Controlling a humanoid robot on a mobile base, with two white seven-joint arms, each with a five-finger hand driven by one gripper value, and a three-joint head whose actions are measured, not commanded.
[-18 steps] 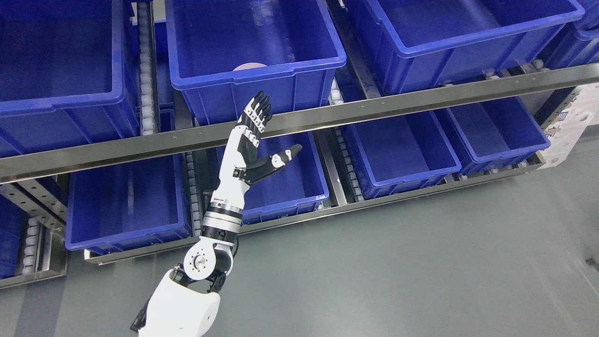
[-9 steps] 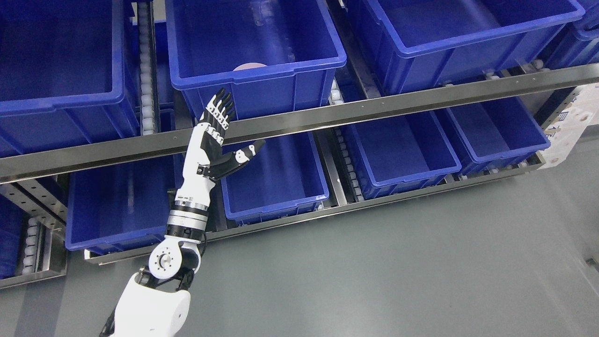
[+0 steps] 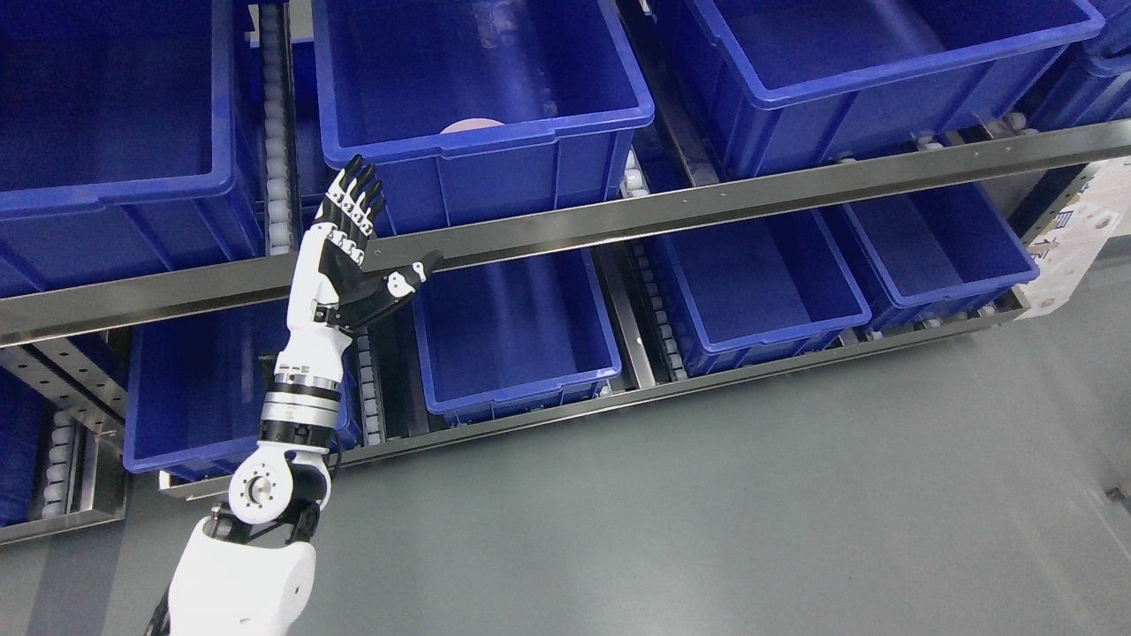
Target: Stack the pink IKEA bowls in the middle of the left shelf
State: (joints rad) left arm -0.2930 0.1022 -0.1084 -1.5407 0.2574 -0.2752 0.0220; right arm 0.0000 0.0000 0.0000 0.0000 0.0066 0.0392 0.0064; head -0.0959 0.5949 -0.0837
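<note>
A pale pink bowl (image 3: 471, 125) shows only as a thin sliver of rim behind the front wall of the middle blue bin (image 3: 482, 155) on the upper shelf level. My left hand (image 3: 367, 238) is raised in front of the steel shelf rail (image 3: 618, 216), below and left of that bin's front corner. Its fingers (image 3: 353, 199) point straight up, the thumb sticks out to the right, and it holds nothing. The left arm comes up from the lower left. The right arm is out of sight.
Large blue bins fill both shelf levels: one at the upper left (image 3: 115, 190), one at the upper right (image 3: 848, 88), and several below (image 3: 521, 353) (image 3: 760, 296) (image 3: 937, 256). White roller tracks (image 3: 278, 132) run between them. Grey floor (image 3: 751, 512) spreads below.
My left arm and hand have swung to the left across the rail, away from the middle bin's front, with the fingers still spread. The bins and bowl have not moved.
</note>
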